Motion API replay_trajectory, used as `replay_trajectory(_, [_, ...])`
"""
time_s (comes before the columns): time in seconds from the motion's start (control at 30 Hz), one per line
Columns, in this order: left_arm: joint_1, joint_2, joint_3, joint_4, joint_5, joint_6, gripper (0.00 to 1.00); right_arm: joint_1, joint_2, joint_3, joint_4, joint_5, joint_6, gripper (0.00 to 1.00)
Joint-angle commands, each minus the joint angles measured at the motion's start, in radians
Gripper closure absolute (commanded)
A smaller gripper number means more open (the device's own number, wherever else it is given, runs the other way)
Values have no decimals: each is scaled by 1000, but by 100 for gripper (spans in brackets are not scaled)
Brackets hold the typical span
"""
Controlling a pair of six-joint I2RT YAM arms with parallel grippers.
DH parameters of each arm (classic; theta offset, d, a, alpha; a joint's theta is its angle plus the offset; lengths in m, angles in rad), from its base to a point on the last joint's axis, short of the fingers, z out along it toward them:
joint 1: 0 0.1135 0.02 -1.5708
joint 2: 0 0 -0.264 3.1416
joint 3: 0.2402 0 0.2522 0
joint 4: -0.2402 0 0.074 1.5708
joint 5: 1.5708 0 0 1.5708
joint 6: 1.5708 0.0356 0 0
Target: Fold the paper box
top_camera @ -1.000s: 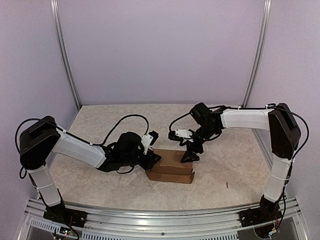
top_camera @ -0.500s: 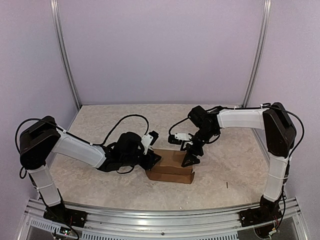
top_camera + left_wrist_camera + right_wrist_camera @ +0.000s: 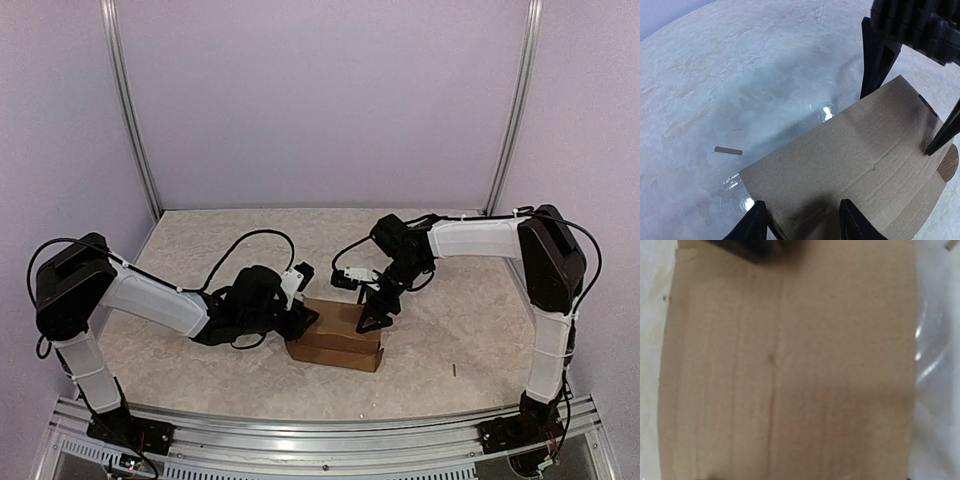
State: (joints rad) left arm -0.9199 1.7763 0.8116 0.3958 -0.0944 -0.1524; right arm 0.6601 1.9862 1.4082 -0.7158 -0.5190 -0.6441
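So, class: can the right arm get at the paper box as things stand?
Probably yes. The right arm's fingers are spread at the paper box's right end, one tip on its top panel. The left arm's fingers sit at the opposite end, leaving that side free.

**Top external view:** mounted high, above and behind the arm bases at the near edge, facing down and toward the far wall. It stands well back and takes in the whole desk (image 3: 200, 240).

**Left wrist view:** low and close to the desk, looking rightward across the top of the paper box (image 3: 855, 150). The left hand (image 3: 805, 222) shows at its bottom edge, the right hand (image 3: 897, 122) at its upper right.

**Right wrist view:** very close, apparently facing straight down on the box. It is blurred, and cardboard nearly fills it.

**Shared:** all three views cover the box's top panel.
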Motion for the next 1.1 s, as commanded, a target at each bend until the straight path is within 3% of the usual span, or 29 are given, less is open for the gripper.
replay_trajectory(0.0, [-19, -143, -117, -76, -107, -29, 51, 13, 100, -58, -42, 79, -6, 21])
replay_trajectory(0.13, [-25, -309, -252, -63, -67, -56, 50, 3, 83, -65, -33, 61, -2, 21])
replay_trajectory(0.23, [-37, -334, -300, -58, -24, -34, 50, 2, 76, -69, -27, 55, -2, 21])
replay_trajectory(0.53, [-26, -159, -238, -16, -2, 109, 55, 3, 66, -78, -22, 39, 0, 20])
replay_trajectory(1.07, [-5, -40, -179, 36, -48, 107, 60, 3, 59, -109, -13, 14, -11, 20])
